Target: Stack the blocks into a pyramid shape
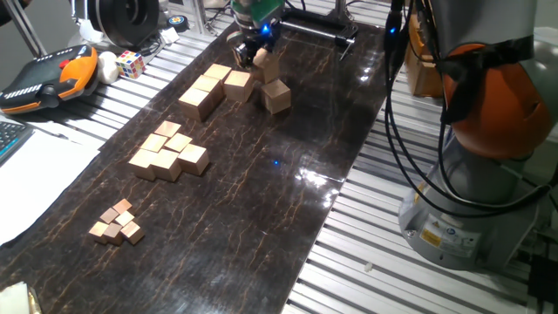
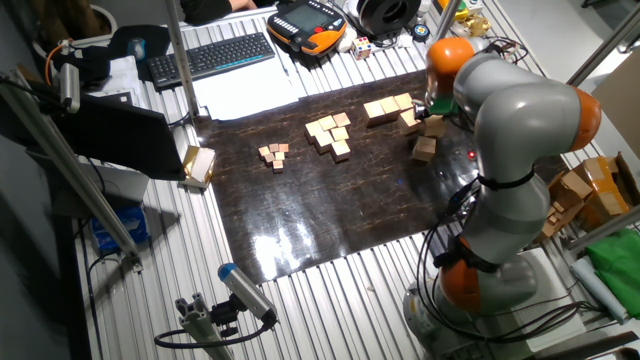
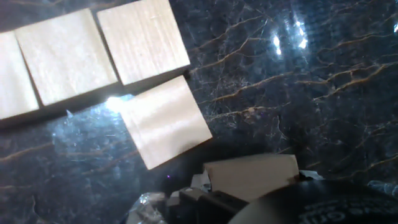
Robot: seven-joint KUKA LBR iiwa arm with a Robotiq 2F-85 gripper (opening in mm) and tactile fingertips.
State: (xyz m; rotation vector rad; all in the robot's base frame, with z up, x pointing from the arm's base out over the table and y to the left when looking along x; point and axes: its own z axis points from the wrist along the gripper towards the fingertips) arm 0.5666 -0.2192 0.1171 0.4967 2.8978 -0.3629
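Blocks [image 1: 207,90] of pale, smooth-grained wood, square-faced cubes, are seen at the far end of the dark, glossy, marble-veined table [image 1: 261,209]: several lie flush in a cluster, and one [image 1: 276,95] stands just beside it, apart. No stack is built yet. One block [image 1: 264,63] is pinched, tilted, in the tool [image 1: 253,54], lifted above the table near the loose cube; in the hand view its tan face [image 3: 252,175] shows between the fingers. Groups of medium cubes [image 1: 169,152] and tiny cubes [image 1: 116,221] lie nearer.

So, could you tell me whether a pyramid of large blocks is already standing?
No, the large blocks lie flat in one layer, and one cube sits apart.
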